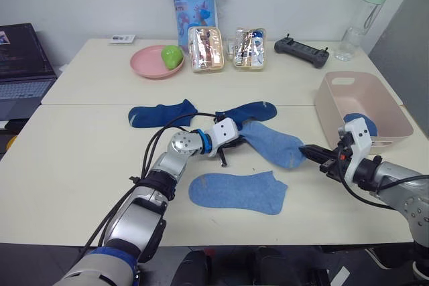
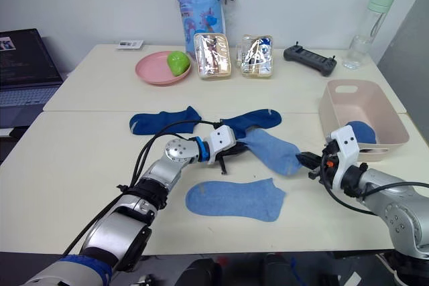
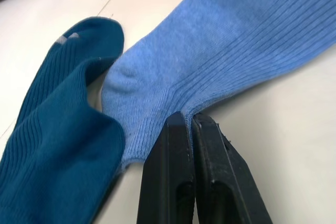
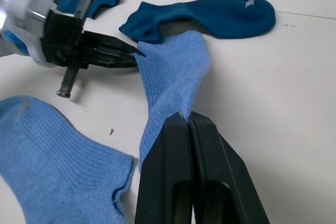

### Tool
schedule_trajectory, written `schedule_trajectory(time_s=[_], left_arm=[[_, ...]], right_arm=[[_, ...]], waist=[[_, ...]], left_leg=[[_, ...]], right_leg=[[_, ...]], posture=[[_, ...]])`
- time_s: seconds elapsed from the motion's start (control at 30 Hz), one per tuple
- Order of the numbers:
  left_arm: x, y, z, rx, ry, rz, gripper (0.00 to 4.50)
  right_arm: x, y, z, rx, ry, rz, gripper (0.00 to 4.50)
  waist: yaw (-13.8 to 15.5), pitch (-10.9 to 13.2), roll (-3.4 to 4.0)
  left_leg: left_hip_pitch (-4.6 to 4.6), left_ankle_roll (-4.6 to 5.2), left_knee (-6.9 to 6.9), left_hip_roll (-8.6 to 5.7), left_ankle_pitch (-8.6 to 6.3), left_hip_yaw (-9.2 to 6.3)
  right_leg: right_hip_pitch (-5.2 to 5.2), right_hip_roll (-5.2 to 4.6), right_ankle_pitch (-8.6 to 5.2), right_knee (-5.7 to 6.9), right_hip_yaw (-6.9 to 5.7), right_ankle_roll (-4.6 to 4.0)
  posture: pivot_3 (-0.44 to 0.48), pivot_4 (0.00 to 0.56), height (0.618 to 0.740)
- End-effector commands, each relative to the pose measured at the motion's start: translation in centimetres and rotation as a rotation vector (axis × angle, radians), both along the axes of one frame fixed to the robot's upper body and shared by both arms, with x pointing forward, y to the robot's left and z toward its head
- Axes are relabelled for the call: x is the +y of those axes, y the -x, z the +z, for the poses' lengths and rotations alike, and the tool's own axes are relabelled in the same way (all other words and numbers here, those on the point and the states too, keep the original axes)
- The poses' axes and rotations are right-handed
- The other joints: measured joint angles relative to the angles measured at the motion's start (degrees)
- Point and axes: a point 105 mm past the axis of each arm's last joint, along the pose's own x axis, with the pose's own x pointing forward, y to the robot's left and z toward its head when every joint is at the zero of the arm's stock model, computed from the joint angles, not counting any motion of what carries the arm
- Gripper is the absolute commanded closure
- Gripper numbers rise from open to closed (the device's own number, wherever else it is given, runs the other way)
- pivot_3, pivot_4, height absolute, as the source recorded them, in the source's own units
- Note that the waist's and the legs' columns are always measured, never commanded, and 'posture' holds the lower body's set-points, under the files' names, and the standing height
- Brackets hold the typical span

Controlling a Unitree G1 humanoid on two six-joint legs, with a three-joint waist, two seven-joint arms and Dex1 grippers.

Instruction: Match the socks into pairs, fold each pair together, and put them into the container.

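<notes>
Risk: the light blue sock [image 1: 271, 143] could slip from one pinch — each holds just an edge of thin knit.
Left gripper [image 1: 231, 144]: forearm reaching in from the near left, fingers clenched on the sock's cuff.
Right gripper [image 1: 310, 153]: reaching from the right, clamped on its toe end.
Container [image 1: 335, 108]: far right — a folded blue pair inside.
Matching sock [image 1: 238, 191]: flat, nearer.

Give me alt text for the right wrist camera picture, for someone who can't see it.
The right gripper is shut on one end of a light blue sock held up off the table, while the left gripper pinches its other end. A dark blue sock lies beyond it and another light blue sock beside it.
</notes>
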Motion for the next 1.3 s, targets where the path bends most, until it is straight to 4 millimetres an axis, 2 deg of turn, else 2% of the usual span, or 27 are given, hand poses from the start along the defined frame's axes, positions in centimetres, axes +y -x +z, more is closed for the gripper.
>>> schedule_trajectory(time_s=[0.03,0.13,0.3,0.47,0.57,0.77,0.9,1.0,1.2,1.23,1.3], left_arm=[[0.0,1.5,3.6,-0.119,0.068,-0.090,4.45],[1.2,2.2,5.2,-0.169,0.076,-0.085,4.45],[3.6,2.7,7.6,-0.222,0.094,-0.005,4.45],[5.8,5.4,7.2,-0.239,-0.062,-0.071,4.45],[6.6,7.6,6.4,-0.192,-0.123,-0.116,4.45],[5.4,12.4,5.7,-0.027,-0.150,-0.279,4.45],[4.1,12.4,5.2,0.035,-0.144,-0.288,4.45],[3.6,12.7,4.1,0.110,-0.167,-0.306,4.45],[2.5,11.7,3.2,0.111,-0.145,-0.276,4.45],[2.2,11.4,3.5,0.095,-0.119,-0.267,4.05],[1.7,11.3,4.3,0.106,-0.061,-0.260,3.59]], right_arm=[[-0.9,-1.1,1.4,-0.075,0.033,-0.062,4.50],[-1.1,-1.8,1.7,-0.086,0.046,-0.069,4.50],[1.2,-3.6,2.2,-0.123,0.019,-0.009,4.50],[3.7,-5.9,2.8,-0.160,0.006,0.052,4.50],[6.1,-6.9,3.1,-0.177,0.003,0.127,4.50],[11.9,-7.4,1.8,-0.147,-0.009,0.348,4.50],[15.7,-6.7,0.9,-0.124,-0.029,0.492,4.50],[17.4,-6.0,0.3,-0.109,-0.038,0.574,4.50],[17.4,-5.7,-0.3,-0.115,-0.041,0.595,4.50],[17.2,-5.6,-0.2,-0.119,-0.050,0.593,4.06],[16.5,-5.1,-0.1,-0.127,-0.056,0.598,3.57]], waist=[[0.0,0.0,0.00],[-0.1,0.0,0.01],[-0.3,0.0,0.01],[-0.8,0.0,0.04],[-1.2,0.0,0.04],[-1.4,0.0,0.05],[-1.3,0.0,0.06],[-1.5,0.0,0.06],[-1.4,0.0,0.06],[-1.4,0.0,0.06],[-1.2,0.0,0.06]], left_leg=[[0.00,0.00,-0.01,0.00,0.00,-0.02],[0.01,-0.01,-0.02,0.02,0.01,-0.03],[0.06,-0.01,0.00,0.04,0.01,-0.02],[0.06,-0.01,-0.04,0.03,0.00,0.02],[0.01,-0.01,-0.06,0.05,0.00,-0.02],[0.01,0.00,-0.05,0.06,0.00,-0.02],[0.02,0.00,0.01,0.04,0.00,-0.03],[0.04,0.00,-0.01,0.04,0.00,-0.03],[0.02,-0.01,-0.01,0.04,0.00,-0.06],[0.03,-0.01,-0.01,0.04,0.00,-0.06],[0.02,-0.01,0.00,0.04,0.00,-0.11]], right_leg=[[0.00,0.00,0.00,0.00,-0.02,0.00],[-0.02,0.00,0.00,0.03,-0.01,0.00],[0.00,0.01,0.00,0.06,-0.02,-0.01],[-0.02,0.00,0.00,0.03,0.02,-0.01],[-0.04,0.00,0.00,-0.02,-0.01,-0.02],[-0.04,-0.02,0.00,-0.03,0.00,-0.02],[-0.02,-0.02,0.00,0.02,-0.02,-0.02],[-0.03,-0.01,0.00,0.05,-0.02,-0.03],[-0.04,-0.01,0.00,0.02,-0.04,-0.03],[-0.04,-0.01,0.00,0.03,-0.04,-0.03],[-0.04,-0.02,0.00,0.04,-0.08,-0.03]], posture=[[0.000,0.150,0.740],[0.000,0.150,0.740],[0.000,0.150,0.740],[0.000,0.150,0.740],[0.000,0.150,0.740],[0.000,0.150,0.740],[0.000,0.150,0.740],[0.000,0.150,0.740],[0.000,0.150,0.740],[0.000,0.150,0.740],[0.000,0.150,0.740]])
